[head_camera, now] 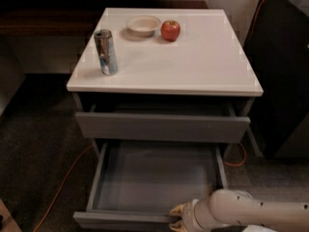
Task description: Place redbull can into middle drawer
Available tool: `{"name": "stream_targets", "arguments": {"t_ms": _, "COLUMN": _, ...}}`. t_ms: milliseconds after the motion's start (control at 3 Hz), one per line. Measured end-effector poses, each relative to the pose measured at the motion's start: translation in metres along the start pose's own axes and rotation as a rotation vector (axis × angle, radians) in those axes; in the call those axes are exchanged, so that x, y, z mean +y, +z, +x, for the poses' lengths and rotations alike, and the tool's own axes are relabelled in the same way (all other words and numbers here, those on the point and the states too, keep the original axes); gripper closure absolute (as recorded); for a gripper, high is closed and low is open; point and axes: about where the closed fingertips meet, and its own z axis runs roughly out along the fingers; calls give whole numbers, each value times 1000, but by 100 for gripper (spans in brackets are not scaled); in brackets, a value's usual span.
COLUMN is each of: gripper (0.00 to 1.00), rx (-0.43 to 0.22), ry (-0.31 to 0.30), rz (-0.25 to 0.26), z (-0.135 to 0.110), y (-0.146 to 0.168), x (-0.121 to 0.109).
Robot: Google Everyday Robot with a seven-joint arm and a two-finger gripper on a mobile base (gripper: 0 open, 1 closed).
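Observation:
The redbull can stands upright on the left side of the white cabinet top. The middle drawer is pulled out, and its shallow grey box holds nothing that I can see. My gripper is at the bottom edge of the view, right at the front rim of the open drawer, right of its middle. The pale arm runs in from the lower right. The gripper is far below and in front of the can.
A beige bowl and a red apple sit at the back of the cabinet top. The drawer front above stands slightly out. An orange cable lies on the dark carpet at left. Dark furniture stands at right.

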Motion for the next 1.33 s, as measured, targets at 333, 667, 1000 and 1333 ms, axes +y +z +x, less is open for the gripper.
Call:
{"name": "stream_targets", "arguments": {"t_ms": 333, "gripper": 42, "rx": 0, "ry": 0, "rz": 0, "z": 0, "y": 0, "x": 0}}
{"name": "stream_targets", "arguments": {"t_ms": 667, "gripper": 11, "rx": 0, "ry": -3, "rz": 0, "z": -1, "y": -1, "x": 0}}
{"name": "stream_targets", "arguments": {"t_ms": 1000, "gripper": 0, "rx": -13, "ry": -86, "rz": 13, "z": -39, "y": -30, "x": 5}}
{"name": "stream_targets", "arguments": {"t_ms": 1333, "gripper": 0, "rx": -29, "ry": -153, "rz": 16, "z": -72, "y": -53, "x": 6}}
